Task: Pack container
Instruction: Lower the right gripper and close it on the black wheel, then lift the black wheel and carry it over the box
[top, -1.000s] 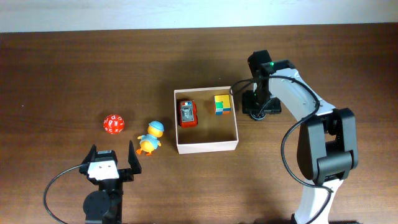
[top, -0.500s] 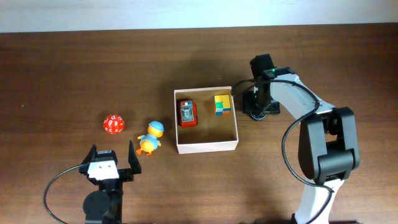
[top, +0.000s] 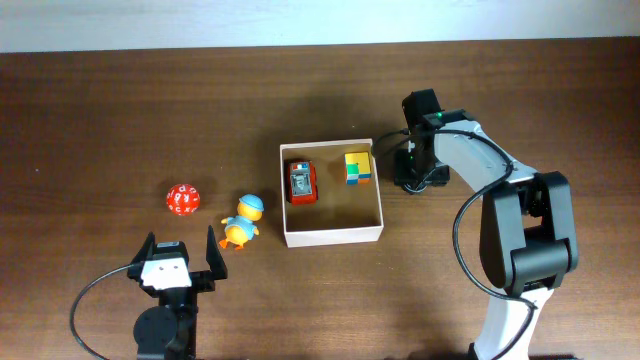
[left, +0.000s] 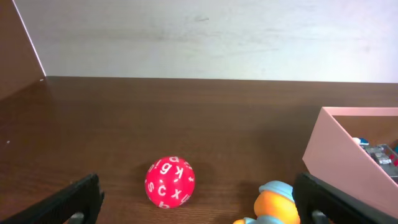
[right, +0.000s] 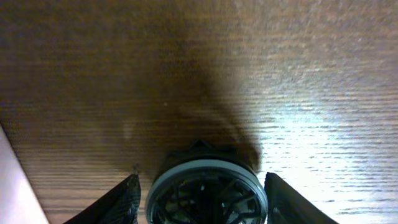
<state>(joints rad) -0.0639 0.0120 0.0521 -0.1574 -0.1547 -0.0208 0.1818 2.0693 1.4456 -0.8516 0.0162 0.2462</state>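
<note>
The container (top: 331, 237), a square white-walled box with a tan inside, sits mid-table and holds a red toy car (top: 300, 182) and a coloured block (top: 358, 167). A red lettered ball (top: 182, 199) and a toy duck (top: 241, 222) lie to its left. They also show in the left wrist view, the ball (left: 169, 182) and the duck (left: 277, 204). My left gripper (top: 181, 246) is open and empty near the front edge, in front of both toys. My right gripper (top: 413, 166) is just right of the container, fingers open on either side of a black wheel (right: 205, 194).
The container's wall shows at the right of the left wrist view (left: 339, 149) and at the left edge of the right wrist view (right: 11, 180). A pale wall runs along the table's far edge (top: 320, 20).
My right gripper has shifted slightly over the black wheel next to the container. The left arm and the toys have not moved.
</note>
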